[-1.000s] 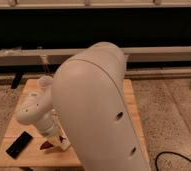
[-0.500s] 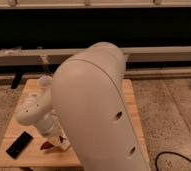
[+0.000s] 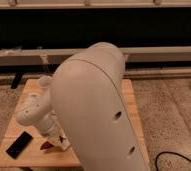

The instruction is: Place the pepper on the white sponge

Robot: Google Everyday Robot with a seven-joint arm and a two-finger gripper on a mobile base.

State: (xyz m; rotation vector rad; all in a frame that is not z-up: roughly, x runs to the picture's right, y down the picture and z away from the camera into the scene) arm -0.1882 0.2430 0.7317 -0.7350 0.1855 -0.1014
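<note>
My gripper (image 3: 56, 139) is low over the front left part of the wooden table (image 3: 19, 122), at the end of the white wrist. A small dark red piece, the pepper (image 3: 47, 145), shows just at the gripper's lower left tip, close to the table top. I cannot tell whether it is held. The white sponge is hidden; my large white arm (image 3: 96, 110) covers the middle and right of the table.
A black phone-like slab (image 3: 19, 145) lies at the table's front left corner. A thin dark object (image 3: 43, 61) stands at the back edge. A dark wall with rails runs behind. A black cable (image 3: 176, 159) lies on the floor at right.
</note>
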